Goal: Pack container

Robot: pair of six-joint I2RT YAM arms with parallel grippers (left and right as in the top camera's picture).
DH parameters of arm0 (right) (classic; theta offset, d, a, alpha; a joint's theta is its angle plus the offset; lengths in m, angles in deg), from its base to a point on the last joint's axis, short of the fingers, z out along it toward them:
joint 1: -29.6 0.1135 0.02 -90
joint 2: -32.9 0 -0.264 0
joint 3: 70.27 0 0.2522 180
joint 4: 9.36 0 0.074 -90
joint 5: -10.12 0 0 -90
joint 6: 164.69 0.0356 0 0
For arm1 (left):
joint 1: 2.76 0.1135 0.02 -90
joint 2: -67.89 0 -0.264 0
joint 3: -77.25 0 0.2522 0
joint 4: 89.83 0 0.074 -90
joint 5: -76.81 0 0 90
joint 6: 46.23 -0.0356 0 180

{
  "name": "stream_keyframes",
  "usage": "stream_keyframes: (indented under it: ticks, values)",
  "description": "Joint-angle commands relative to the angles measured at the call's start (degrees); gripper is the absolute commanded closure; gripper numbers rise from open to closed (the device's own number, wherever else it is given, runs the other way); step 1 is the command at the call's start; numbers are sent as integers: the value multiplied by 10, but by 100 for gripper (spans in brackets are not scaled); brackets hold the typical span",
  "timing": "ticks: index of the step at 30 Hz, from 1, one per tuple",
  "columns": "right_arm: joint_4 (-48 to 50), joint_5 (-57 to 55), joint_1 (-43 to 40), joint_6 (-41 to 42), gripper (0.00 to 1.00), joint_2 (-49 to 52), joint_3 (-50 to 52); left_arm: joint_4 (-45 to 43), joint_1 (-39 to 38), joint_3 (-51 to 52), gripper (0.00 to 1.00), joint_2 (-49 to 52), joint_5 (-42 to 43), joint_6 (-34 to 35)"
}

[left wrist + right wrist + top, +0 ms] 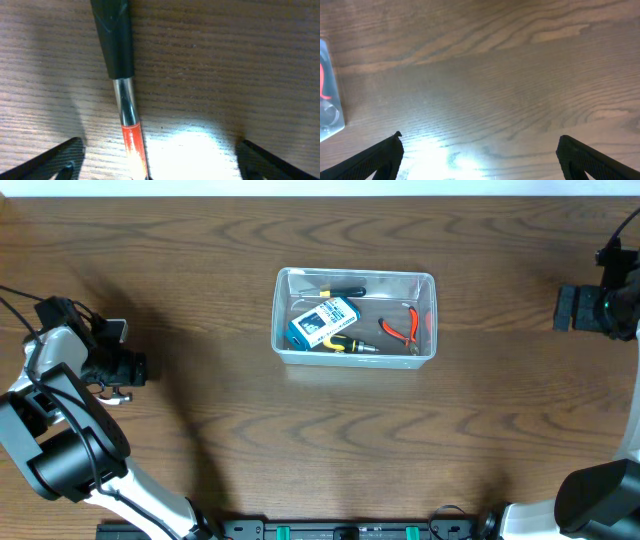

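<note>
The container [277,315] is a clear rectangular tub in the middle of the table. It holds a black-handled screwdriver [340,290], a small blue-and-white box [323,323], a yellow-and-black screwdriver [352,346] and red pliers [401,330]. My left gripper [127,368] is far left, low over the table and open. In the left wrist view a tool [123,85] with black handle, metal shaft and red end lies on the wood between the spread fingers [160,167], touched by neither. My right gripper [572,308] is far right, open [480,155] and empty.
The container's corner with a bit of the red pliers shows at the left edge of the right wrist view [330,105]. Bare dark wood table lies between each arm and the tub. The robot bases stand at the front edge.
</note>
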State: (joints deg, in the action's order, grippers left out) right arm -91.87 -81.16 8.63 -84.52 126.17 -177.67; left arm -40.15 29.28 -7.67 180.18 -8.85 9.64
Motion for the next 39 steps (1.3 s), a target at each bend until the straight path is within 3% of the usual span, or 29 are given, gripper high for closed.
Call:
stream_keyframes:
  ticks: [1, 8, 18, 39]
  values:
    - [-6, 2, 4, 8, 1, -3, 2, -7, 1, 0, 13, 27, -36, 6]
    - [-10, 2, 4, 8, 1, -3, 2, -7, 1, 0, 39, 27, -36, 6]
    - [-10, 2, 4, 8, 1, -3, 2, -4, 1, 0, 65, 27, -36, 6]
    - [-12, -4, 4, 7, 1, -3, 2, 0, 9, 0, 70, 27, 17, 6]
